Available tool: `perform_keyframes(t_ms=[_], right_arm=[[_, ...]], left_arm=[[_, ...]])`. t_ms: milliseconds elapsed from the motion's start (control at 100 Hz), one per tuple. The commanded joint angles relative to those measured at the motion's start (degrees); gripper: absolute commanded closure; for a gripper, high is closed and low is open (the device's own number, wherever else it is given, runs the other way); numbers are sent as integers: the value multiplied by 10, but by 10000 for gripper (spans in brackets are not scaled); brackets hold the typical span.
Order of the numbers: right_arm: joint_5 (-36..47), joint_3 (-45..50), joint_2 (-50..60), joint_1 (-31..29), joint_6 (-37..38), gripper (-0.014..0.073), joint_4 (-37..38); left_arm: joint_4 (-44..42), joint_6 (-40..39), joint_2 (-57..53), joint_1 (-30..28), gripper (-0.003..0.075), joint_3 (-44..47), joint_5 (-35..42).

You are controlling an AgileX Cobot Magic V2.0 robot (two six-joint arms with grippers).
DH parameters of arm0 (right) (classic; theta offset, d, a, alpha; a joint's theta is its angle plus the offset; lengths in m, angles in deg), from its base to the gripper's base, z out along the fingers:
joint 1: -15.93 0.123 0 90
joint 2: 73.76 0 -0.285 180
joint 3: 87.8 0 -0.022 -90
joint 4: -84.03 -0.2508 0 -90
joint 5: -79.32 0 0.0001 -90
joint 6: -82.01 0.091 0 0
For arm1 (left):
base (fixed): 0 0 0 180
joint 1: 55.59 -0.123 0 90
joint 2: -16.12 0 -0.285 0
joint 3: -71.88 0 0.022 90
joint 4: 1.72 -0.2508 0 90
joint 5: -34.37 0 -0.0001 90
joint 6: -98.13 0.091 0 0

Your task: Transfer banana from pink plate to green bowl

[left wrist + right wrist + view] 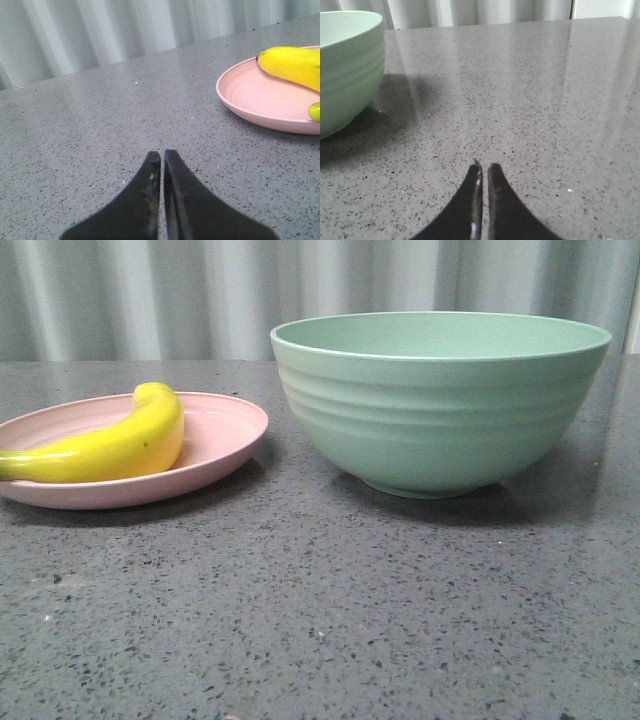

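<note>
**Banana Lying on Plate, Both Grippers Closed and Empty**

Resting on the pink plate [215,435], the banana [115,445] is lying on its side with its curve arching upward, its rounded end pointing toward about 1 o'clock and its greenish stem end running off toward 9 o'clock at the edge of the front view. The plate is sitting on the speckled grey table [320,620] at about 9 o'clock from the green bowl [440,400], just beside it but not touching; a narrow strip of tabletop is showing between the plate's rim and the bowl's foot. The bowl is standing upright, and the part of its inside that shows above the rim is looking bare; its bottom is hidden from the front camera.

Neither arm is appearing in the front view. In the left wrist view, the left gripper [161,155] is hanging over bare tabletop with its dark fingers pressed nearly together, only a thin slit between them, holding nothing; the plate and banana are lying well apart from it, off toward 2 o'clock. In the right wrist view, the right gripper [484,167] is likewise showing its fingers drawn almost shut on nothing, above the table, with the bowl's ridged wall standing off toward 10 o'clock. Pale pleated curtains [150,295] are hanging behind the table.
</note>
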Motion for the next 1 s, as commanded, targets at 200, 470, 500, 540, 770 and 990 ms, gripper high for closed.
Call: perform_keyframes(t_ms=[200,470,500,540,770,990], right_arm=[[55,11,13,-4,-2,659,4],[64,11,13,-4,-2,659,4],[68,11,13,-4,-2,659,4],[73,11,13,-4,-2,659,4],[84,11,13,-4,-2,659,4],[104,10,13,-4,-2,659,4]], left_arm=[[1,-2,-16,-2,741,5,49],[21,-3,-16,-2,741,5,57],[21,-3,-16,-2,741,5,61],[21,-3,-16,-2,741,5,64],[52,-3,-16,-2,741,5,72],[70,-3,-16,-2,741,0,80]])
